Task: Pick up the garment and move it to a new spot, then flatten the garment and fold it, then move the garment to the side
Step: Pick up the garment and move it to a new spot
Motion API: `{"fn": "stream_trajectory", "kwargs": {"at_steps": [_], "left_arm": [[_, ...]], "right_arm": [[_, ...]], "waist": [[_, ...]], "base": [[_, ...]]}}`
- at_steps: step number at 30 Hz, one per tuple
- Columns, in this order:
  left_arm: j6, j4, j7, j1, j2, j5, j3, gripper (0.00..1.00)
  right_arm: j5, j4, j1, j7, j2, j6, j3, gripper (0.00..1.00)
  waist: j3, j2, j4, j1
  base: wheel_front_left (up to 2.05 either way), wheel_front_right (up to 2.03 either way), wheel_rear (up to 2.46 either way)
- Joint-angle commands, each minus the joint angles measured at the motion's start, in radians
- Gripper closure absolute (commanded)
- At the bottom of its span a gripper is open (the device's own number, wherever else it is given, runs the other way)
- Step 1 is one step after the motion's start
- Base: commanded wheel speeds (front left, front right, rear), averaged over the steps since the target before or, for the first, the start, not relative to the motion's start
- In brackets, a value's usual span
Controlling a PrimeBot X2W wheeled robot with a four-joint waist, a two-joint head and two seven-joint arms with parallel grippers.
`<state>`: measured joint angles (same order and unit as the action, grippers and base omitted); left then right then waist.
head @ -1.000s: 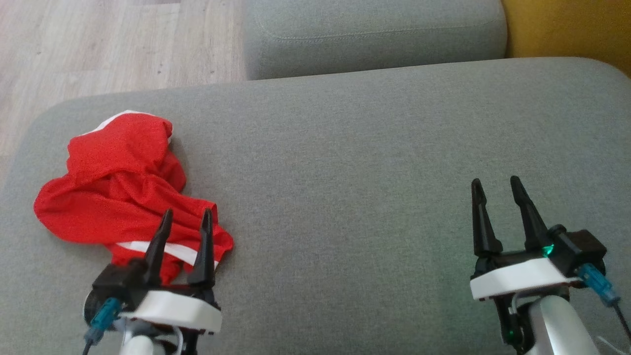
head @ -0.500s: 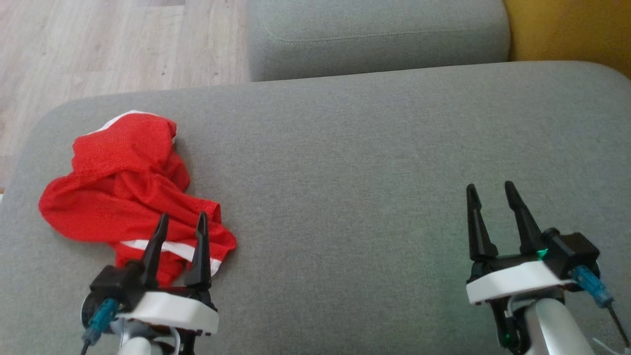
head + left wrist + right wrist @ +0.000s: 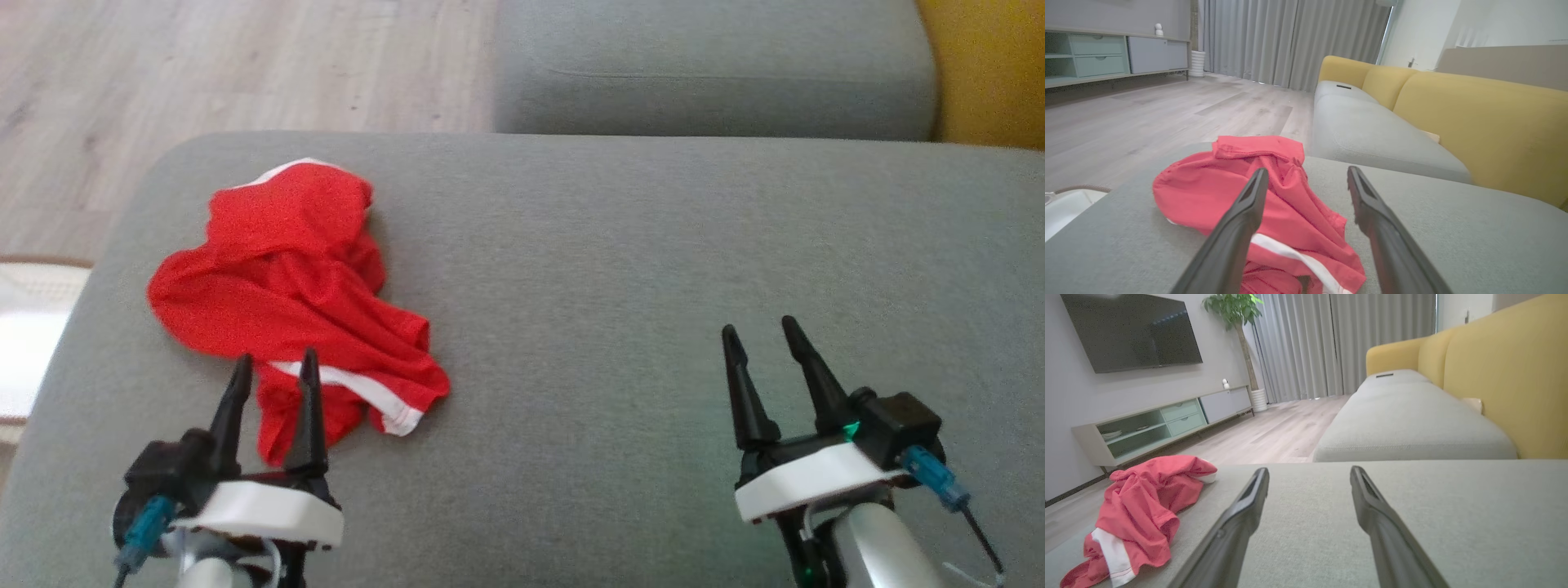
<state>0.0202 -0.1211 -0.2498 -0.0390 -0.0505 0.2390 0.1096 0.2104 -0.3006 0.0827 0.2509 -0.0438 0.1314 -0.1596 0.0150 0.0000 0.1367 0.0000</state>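
Left gripper [image 3: 276, 357] near garment [image 3: 286, 261] on cushion [image 3: 612, 286]

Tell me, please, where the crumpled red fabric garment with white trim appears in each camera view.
Head view: the crumpled red garment lies left of centre on the grey cushion.
Left wrist view: the crumpled red garment is at lower centre-left.
Right wrist view: the crumpled red garment is at lower left.
Shared landmark: the yellow sofa back, at the right in every view.

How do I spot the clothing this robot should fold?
Look at the wide grey fabric cushion before the robot. Near its left end lies a crumpled red garment, by the left gripper. Only it is bright red with white bands.
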Motion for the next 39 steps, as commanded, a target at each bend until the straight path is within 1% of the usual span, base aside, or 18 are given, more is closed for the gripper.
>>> {"fn": "stream_trajectory", "kwargs": {"at_steps": [1,2,3,9,13,17,20,26,30,32,36,39], "left_arm": [[-0.004,0.037,-0.012,0.036,0.000,-0.007,-0.049,0.00],[-0.004,0.037,-0.012,0.036,0.000,-0.009,-0.055,0.00],[-0.002,0.037,-0.012,0.037,0.000,-0.013,-0.066,0.00],[0.010,0.034,-0.012,0.032,0.000,-0.029,-0.095,0.00],[0.017,0.032,-0.012,0.027,0.000,-0.036,-0.108,0.00],[0.019,0.036,-0.012,0.027,0.000,-0.038,-0.121,0.00],[0.021,0.038,-0.012,0.027,0.000,-0.039,-0.129,0.00],[0.034,0.041,-0.012,0.052,0.000,-0.045,-0.168,0.00],[0.056,0.023,-0.012,0.105,-0.003,-0.068,-0.187,0.00],[0.068,-0.009,-0.012,0.149,-0.015,-0.077,-0.195,0.00],[0.084,-0.124,-0.009,0.276,-0.073,-0.097,-0.188,0.00],[0.094,-0.223,0.041,0.406,-0.116,-0.077,-0.182,0.00]], "right_arm": [[0.008,0.024,0.046,0.011,-0.006,-0.001,-0.037,0.00],[0.012,0.022,0.046,0.011,-0.006,-0.001,-0.046,0.00],[0.018,0.017,0.044,0.011,-0.006,-0.001,-0.061,0.00],[0.035,0.005,0.037,0.011,-0.006,-0.001,-0.092,0.00],[0.046,-0.002,0.032,0.011,-0.006,-0.001,-0.106,0.00],[0.052,-0.004,0.032,0.011,-0.006,-0.001,-0.117,0.00],[0.054,-0.006,0.035,0.011,-0.006,-0.001,-0.123,0.00],[0.048,-0.005,0.062,0.011,-0.006,-0.001,-0.134,0.00],[0.024,0.002,0.087,0.011,-0.006,-0.001,-0.124,0.00],[0.013,0.011,0.101,0.011,-0.006,-0.001,-0.112,0.00],[-0.014,0.033,0.136,0.011,-0.006,-0.001,-0.084,0.00],[-0.029,0.052,0.158,0.011,-0.006,-0.001,-0.060,0.00]], "waist": [[0.006,0.0000,0.042,0.0000],[0.007,0.0000,0.054,0.0000],[0.010,0.0000,0.079,0.0000],[0.018,0.0000,0.149,0.0000],[0.020,0.0000,0.183,0.0000],[0.013,0.0000,0.202,0.0000],[0.007,0.0000,0.202,0.0000],[-0.042,0.0000,0.179,0.0000],[-0.091,0.0000,0.156,0.0000],[-0.122,0.0000,0.141,0.0000],[-0.193,0.0000,0.111,0.0000],[-0.240,0.0000,0.092,0.0000]], "base": [[0.00,0.00,0.00],[0.00,0.00,0.00],[0.00,0.00,0.00],[0.00,0.00,0.00],[0.00,0.00,0.00],[0.00,0.00,0.00],[0.00,0.00,0.00],[0.00,0.00,0.00],[0.00,0.00,0.00],[0.00,0.00,0.00],[0.00,0.00,0.00],[0.00,0.00,0.00]]}}
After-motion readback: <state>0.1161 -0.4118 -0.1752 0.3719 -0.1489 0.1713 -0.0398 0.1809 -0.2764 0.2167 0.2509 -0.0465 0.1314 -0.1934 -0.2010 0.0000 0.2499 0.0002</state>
